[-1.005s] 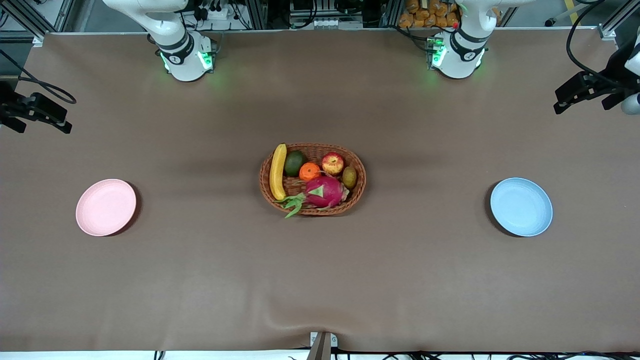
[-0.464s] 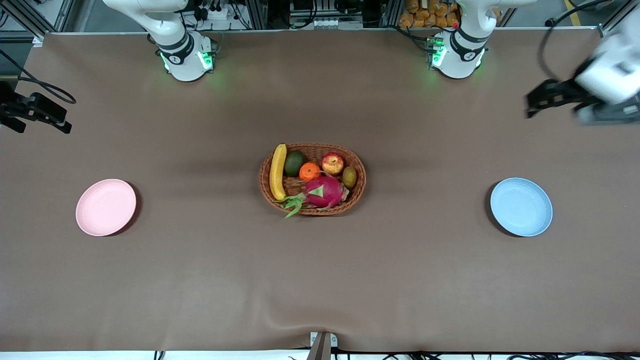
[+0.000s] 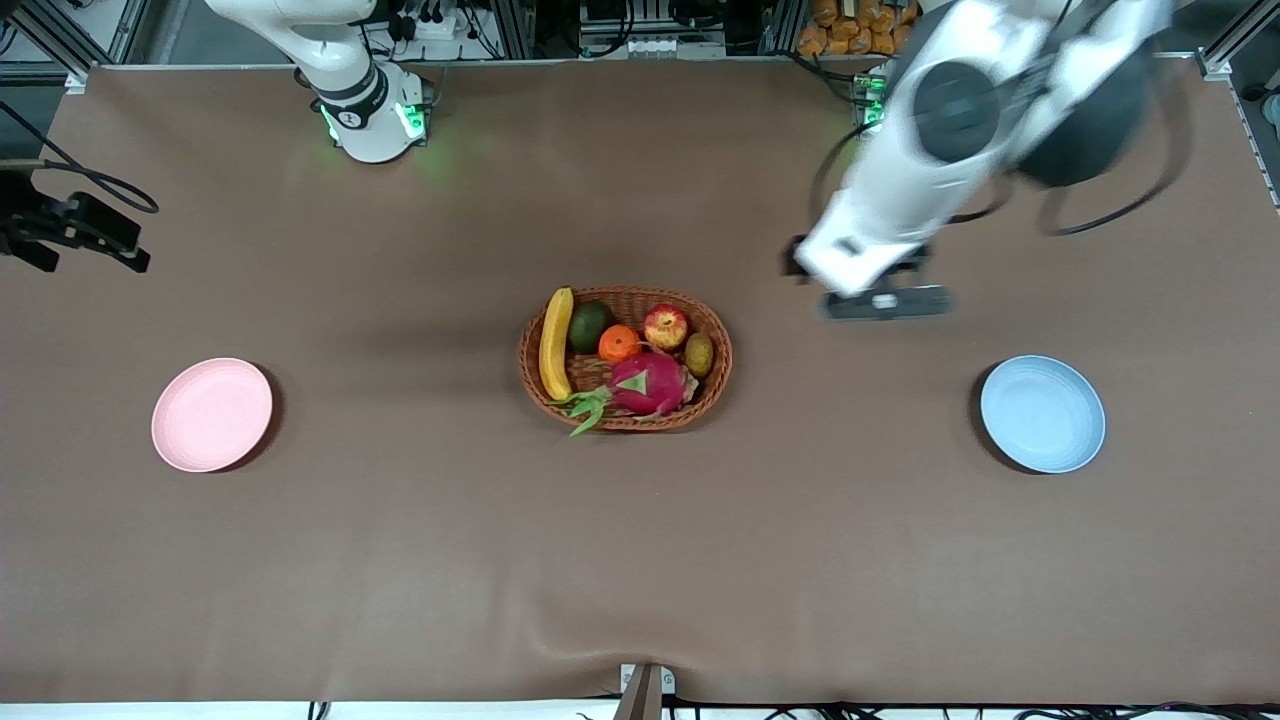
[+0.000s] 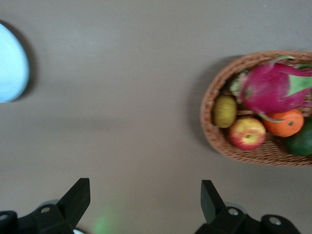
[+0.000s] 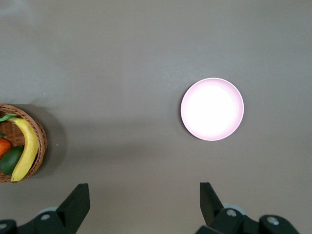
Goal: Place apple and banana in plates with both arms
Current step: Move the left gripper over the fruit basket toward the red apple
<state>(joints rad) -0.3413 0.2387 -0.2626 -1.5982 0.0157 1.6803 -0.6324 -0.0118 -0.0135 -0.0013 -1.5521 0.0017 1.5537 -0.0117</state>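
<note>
Left claw [image 4: 144, 201] spread over bare table; apple [image 4: 247, 132] in basket [image 4: 209, 129]

Apple [image 3: 665, 327] and banana [image 3: 554, 343] lie in basket [image 3: 715, 380]; plates [image 3: 211, 414] bare.

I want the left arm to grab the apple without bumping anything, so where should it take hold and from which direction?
Grip the apple across its round middle, coming straight down from above. It sits in the wicker basket against the rim nearest the robots' bases, with the orange and dragon fruit close beside it, so a side approach looks blocked. The left gripper hangs open over bare table.
</note>
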